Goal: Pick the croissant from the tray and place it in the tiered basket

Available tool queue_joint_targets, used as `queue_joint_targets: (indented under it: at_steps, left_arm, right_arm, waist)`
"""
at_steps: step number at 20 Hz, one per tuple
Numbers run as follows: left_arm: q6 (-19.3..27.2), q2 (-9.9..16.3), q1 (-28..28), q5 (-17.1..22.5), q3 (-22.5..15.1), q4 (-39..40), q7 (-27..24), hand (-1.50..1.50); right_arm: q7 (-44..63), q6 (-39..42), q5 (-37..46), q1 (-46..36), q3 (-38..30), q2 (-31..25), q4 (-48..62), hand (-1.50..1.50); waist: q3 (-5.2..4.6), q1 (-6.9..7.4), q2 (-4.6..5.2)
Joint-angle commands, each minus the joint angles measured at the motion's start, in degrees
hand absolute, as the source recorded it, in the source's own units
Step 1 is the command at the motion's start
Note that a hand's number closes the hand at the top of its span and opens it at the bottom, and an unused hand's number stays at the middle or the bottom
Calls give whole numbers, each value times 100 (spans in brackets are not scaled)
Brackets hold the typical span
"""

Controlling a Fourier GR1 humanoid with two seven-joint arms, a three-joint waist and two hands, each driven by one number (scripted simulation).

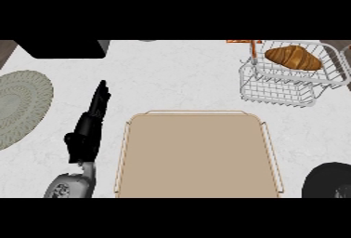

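Note:
The brown croissant [293, 56] lies in the upper tier of the white wire tiered basket [281, 88] at the far right of the counter. The tan tray [198, 158] sits in the middle front with nothing on it. My left hand [90, 123] is left of the tray, fingers straight and pointing away from me, holding nothing. At the lower right corner only a dark rounded part of my right arm [329, 181] shows; its hand cannot be made out.
A round woven placemat [21, 107] lies at the left edge. A black box-shaped object [65, 49] stands at the back left. White marbled counter lies between the tray and the basket.

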Motion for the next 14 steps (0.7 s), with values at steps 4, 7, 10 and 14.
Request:
queue_joint_targets:
  at_steps: [4, 7, 10, 14]
  left_arm:
    - [109, -29, 146, -22, 71, -96, -40, 0]
    - [122, 3, -3, 23, 247, 232, -159, 0]
    - [-19, 25, 270, 85, 132, -95, -124, 0]
    - [13, 65, -95, 70, 295, 258, -174, 0]
  right_arm:
    - [405, 366, -968, 760, -1295, -388, -1445, -150]
    - [241, 752, -1785, 1414, -1924, -212, -2307, -150]
    - [102, 1329, -2549, 2106, -2682, -436, -2797, -150]
    - [-59, 2115, -3827, 2821, -3791, -541, -3160, -150]
  waist:
    - [7, -152, -56]
    - [9, -277, -66]
    - [8, -193, -62]
    - [6, -293, -60]
